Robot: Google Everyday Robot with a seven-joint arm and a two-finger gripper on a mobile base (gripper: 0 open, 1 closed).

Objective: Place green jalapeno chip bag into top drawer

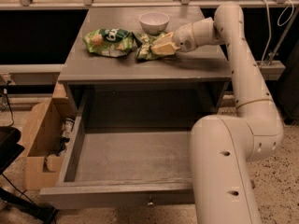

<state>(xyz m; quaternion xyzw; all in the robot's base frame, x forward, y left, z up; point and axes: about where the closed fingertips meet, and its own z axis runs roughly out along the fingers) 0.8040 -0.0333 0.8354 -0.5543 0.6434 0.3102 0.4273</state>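
From where I stand, the robot's pale arm (pixel 245 73) rises at the right of the cabinet, bends over, and reaches leftward across the grey surface (pixel 196 66). The claw (pixel 162 46) sits low over the surface, its yellowish tip laid against the right end of the green jalapeno chip bag (pixel 144 49). I cannot tell whether the claw is pinching the bag or only resting on it.

The bag lies crumpled on the surface, roughly in the middle from left to right, just in front of a white bowl (pixel 154 21) that stands upright toward the back edge. Touching the bag's left side, or very nearly so, is a second green bag (pixel 106 42) with a dark logo in white letters and an orange-yellow patch; it lies flat and puffed.

Below the surface the top drawer (pixel 135 160) is pulled well out toward me. Its grey floor is in plain view and its flat front panel carries a small metal knob (pixel 150 202) at the centre. The thick lower section of the arm stands in front of the drawer's right part and hides that corner.

On the floor to the left, just beside the drawer's side wall, is an open cardboard box (pixel 36 141) with a few small items inside that I cannot make out.
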